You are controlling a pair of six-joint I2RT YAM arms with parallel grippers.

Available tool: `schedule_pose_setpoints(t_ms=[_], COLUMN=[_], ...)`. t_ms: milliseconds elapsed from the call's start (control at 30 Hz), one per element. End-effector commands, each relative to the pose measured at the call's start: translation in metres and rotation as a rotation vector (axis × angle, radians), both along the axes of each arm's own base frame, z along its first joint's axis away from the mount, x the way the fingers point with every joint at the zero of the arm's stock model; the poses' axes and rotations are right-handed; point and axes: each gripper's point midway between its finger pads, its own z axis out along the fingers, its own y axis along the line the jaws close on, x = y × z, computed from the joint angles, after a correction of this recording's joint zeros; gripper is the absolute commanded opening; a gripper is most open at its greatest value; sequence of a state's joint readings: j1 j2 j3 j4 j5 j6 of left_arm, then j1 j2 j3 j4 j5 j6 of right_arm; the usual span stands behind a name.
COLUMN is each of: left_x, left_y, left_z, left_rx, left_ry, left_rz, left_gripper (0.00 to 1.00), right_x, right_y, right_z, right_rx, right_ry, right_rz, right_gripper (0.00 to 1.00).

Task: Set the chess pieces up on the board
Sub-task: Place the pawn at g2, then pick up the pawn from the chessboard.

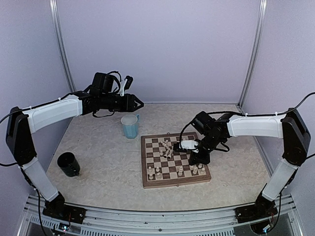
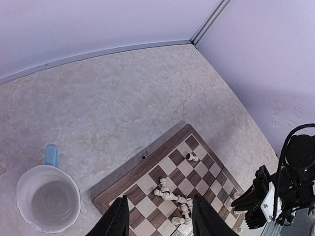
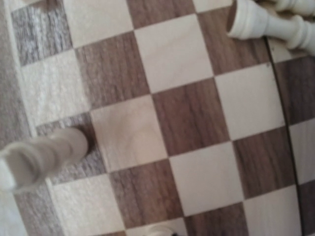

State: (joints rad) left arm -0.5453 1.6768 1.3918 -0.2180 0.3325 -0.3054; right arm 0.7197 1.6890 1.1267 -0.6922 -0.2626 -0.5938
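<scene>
Cream chess pieces [image 1: 167,147] lie jumbled on the board [image 1: 172,184]; right gripper [image 1: 178,146], grip untellable, must pinch one cleanly; far left, left gripper [image 1: 138,103] hangs released.

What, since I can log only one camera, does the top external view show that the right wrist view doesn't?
Only the top external view shows both arms, with the left claw held up near the blue cup, the right claw low over the board, and the black cup. Only the right wrist view shows the wood grain of the squares and a blurred piece close up. Both show the board's checkered squares and toppled chess pieces.
</scene>
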Motion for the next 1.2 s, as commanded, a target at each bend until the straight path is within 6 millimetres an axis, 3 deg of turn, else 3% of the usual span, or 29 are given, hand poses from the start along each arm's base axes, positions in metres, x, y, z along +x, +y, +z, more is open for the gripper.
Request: schedule_pose_setpoints(t_ms=[0, 267, 367, 467, 667, 900, 1167], left_x=[0.000, -0.001, -0.001, -0.001, -0.001, 0.002, 0.008], left_y=[-0.003, -0.004, -0.004, -0.004, -0.004, -0.001, 0.012], left_z=[0.005, 0.005, 0.005, 0.005, 0.005, 0.006, 0.014], left_rx=[0.010, 0.013, 0.014, 0.014, 0.014, 0.016, 0.007], left_ry=[-0.021, -0.023, -0.025, -0.025, -0.024, -0.028, -0.046], left_rz=[-0.009, -0.010, -0.009, -0.010, -0.011, 0.002, 0.036], left_gripper=[0.45, 0.44, 0.44, 0.45, 0.45, 0.45, 0.45], right_x=[0.001, -0.001, 0.000, 0.002, 0.004, 0.035, 0.051], right_y=[-0.007, -0.007, -0.008, -0.007, 0.006, 0.040, 0.101], right_z=[0.004, 0.006, 0.010, 0.016, 0.036, 0.049, 0.047], right_rx=[0.001, 0.004, 0.006, 0.015, 0.071, 0.123, 0.138], right_ry=[-0.017, -0.011, -0.014, -0.025, -0.003, -0.040, -0.081], right_rz=[-0.016, -0.017, -0.022, -0.028, -0.010, -0.005, 0.071], right_gripper=[0.03, 0.06, 0.14, 0.21, 0.26, 0.25, 0.26])
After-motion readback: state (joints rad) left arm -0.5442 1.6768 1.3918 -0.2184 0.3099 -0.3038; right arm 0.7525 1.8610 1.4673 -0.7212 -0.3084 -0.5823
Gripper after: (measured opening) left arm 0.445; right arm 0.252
